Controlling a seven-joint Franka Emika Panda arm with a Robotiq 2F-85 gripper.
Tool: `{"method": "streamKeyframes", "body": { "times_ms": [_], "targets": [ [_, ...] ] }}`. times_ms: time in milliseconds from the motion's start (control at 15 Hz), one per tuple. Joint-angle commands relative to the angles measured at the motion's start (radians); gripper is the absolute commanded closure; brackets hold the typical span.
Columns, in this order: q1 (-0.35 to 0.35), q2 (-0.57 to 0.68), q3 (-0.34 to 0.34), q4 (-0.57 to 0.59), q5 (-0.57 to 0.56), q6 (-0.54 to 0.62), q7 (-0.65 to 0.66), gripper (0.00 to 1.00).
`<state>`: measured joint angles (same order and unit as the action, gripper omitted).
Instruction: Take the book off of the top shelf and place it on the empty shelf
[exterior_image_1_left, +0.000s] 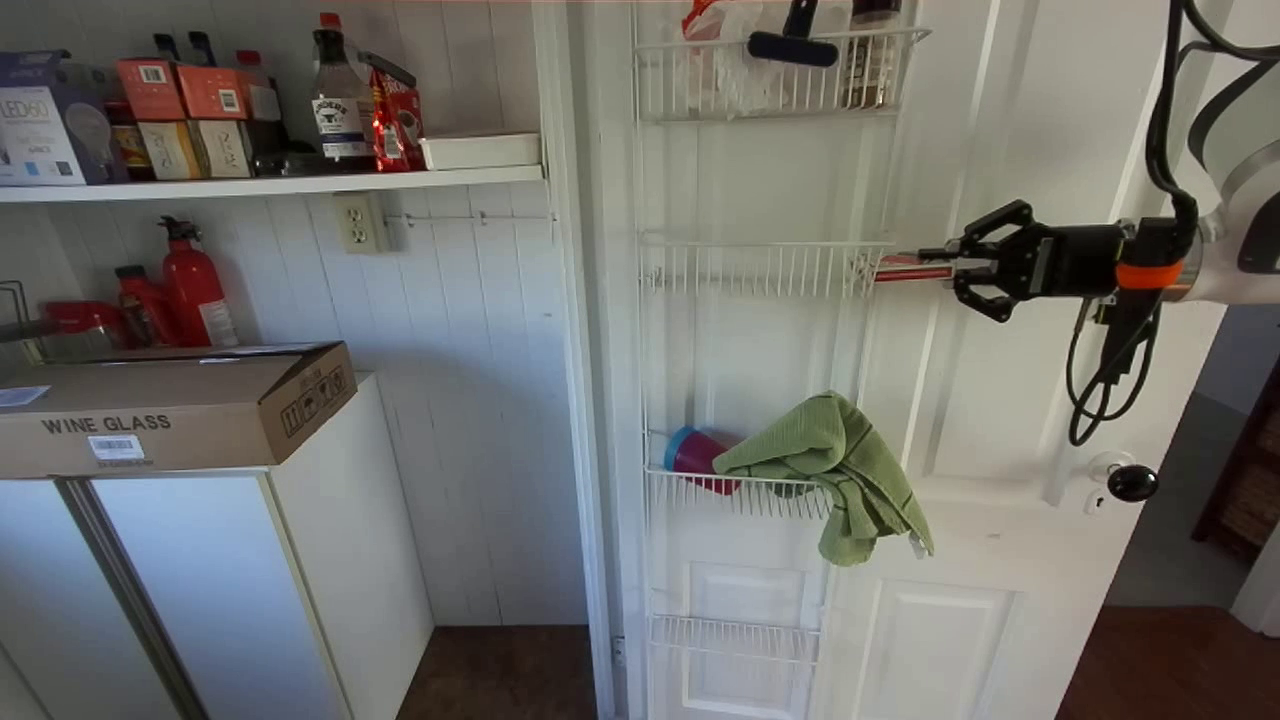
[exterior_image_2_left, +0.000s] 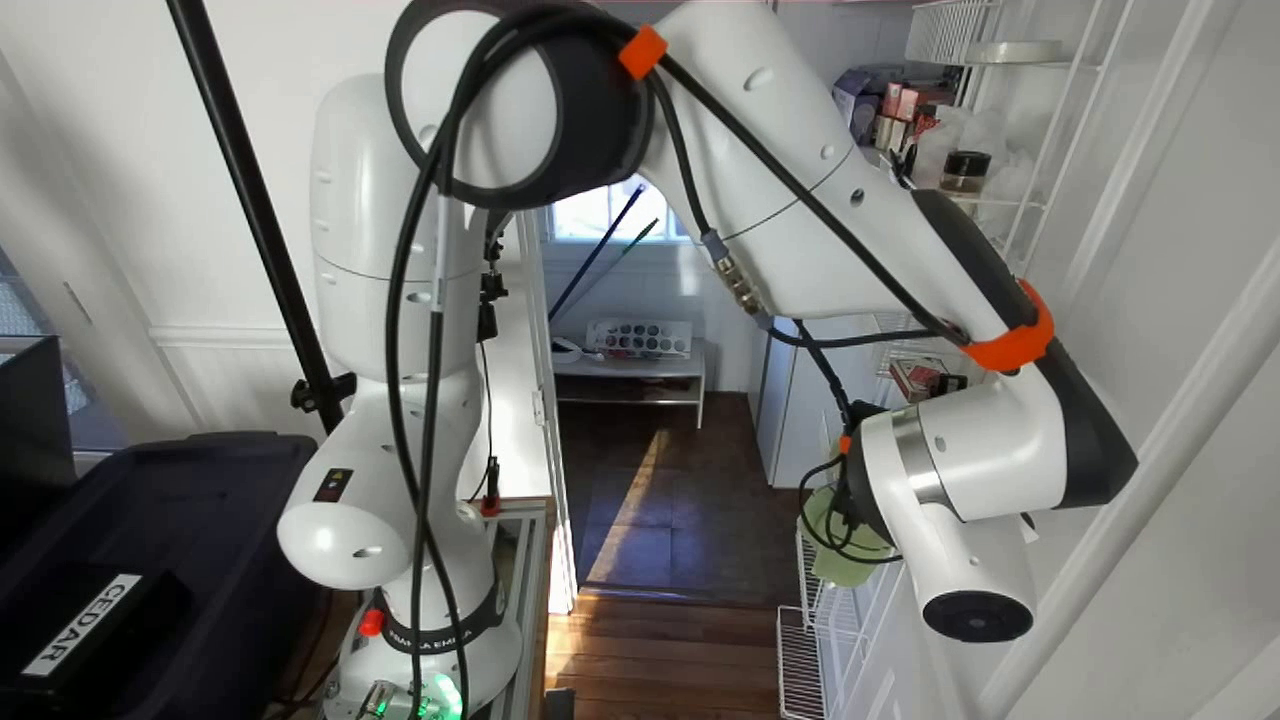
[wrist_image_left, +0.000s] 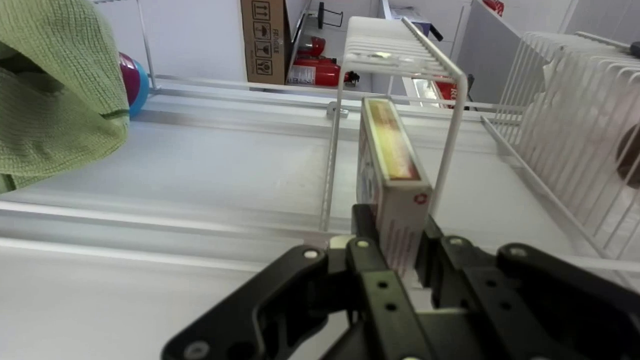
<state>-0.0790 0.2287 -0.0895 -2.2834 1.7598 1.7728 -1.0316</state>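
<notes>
Empty shelf (exterior_image_1_left: 765, 244): upper centre of an exterior view, probably to be entered from its right end.
Book (exterior_image_1_left: 912, 273): held level at that end, likely for sliding in.
Gripper (exterior_image_1_left: 942, 263): clamped on the book's right end, so the other is left free.

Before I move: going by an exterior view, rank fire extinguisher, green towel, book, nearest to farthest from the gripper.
From the gripper:
1. Book: between the jaws, at the picture-right end of the second wire tier.
2. Green towel: lower, draped over the third wire tier.
3. Fire extinguisher: far to the picture's left, under the wall shelf.
</notes>
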Motion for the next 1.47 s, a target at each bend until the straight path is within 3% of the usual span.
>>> {"method": "streamKeyframes", "body": {
  "times_ms": [0, 800, 867, 1000, 1267, 1333, 1400],
  "targets": [
    [0.023, 0.028, 0.013, 0.021, 0.043, 0.003, 0.002, 0.95],
    [0.073, 0.06, 0.042, 0.028, 0.138, 0.016, 0.0, 0.95],
    [0.075, 0.06, 0.044, 0.028, 0.144, 0.017, 0.002, 0.85],
    [0.08, 0.06, 0.043, 0.027, 0.146, 0.018, 0.004, 0.53],
    [0.075, 0.047, 0.036, 0.02, 0.139, 0.012, 0.012, 0.25],
    [0.073, 0.045, 0.034, 0.021, 0.14, 0.01, 0.01, 0.32],
    [0.07, 0.043, 0.032, 0.021, 0.14, 0.008, 0.013, 0.61]
  ]
}}
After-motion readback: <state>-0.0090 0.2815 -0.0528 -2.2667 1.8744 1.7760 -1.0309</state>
